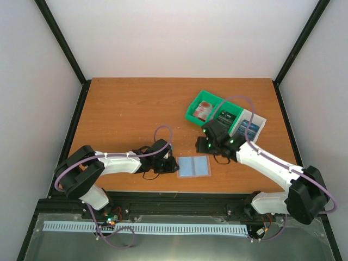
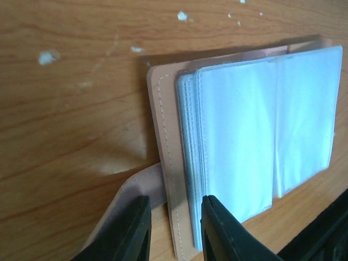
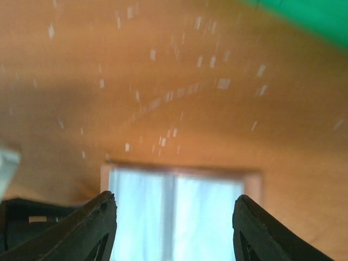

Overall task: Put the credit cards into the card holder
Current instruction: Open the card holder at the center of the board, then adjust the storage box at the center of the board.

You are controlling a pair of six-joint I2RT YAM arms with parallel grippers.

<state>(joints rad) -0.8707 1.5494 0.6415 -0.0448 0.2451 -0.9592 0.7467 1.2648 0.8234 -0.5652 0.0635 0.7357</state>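
Two robot arms meet over an open card holder [image 1: 194, 166] near the front edge of a wooden table [image 1: 125, 109]; the holder lies flat, tan cover down, its pale blue-white clear sleeves [image 2: 244, 125] facing up.

The left gripper [image 2: 174, 206] sits at the holder's left end; its dark fingers [image 2: 223, 234] stand a little apart, one over a tan strap [image 2: 136, 185] that sticks out from the cover, the other at the edge of the stacked sleeves, with the stitched border of the cover between them; whether they pinch that border or merely rest on it cannot be told.

The right gripper [image 3: 175, 198] hangs above the far side of the holder, jaws spread wide and nothing between them (its wrist view is blurred).

The credit cards [image 1: 205, 109] lie in a green-and-white tray [image 1: 194, 111] at the back right of the table, well apart from the holder; a red-and-white stack fills the left green compartment, a dark stack [image 1: 225, 117] the one beside it, and a blue stack [image 1: 250, 129] the white section on the right.

No card shows in either gripper, and none shows in the holder's sleeves.
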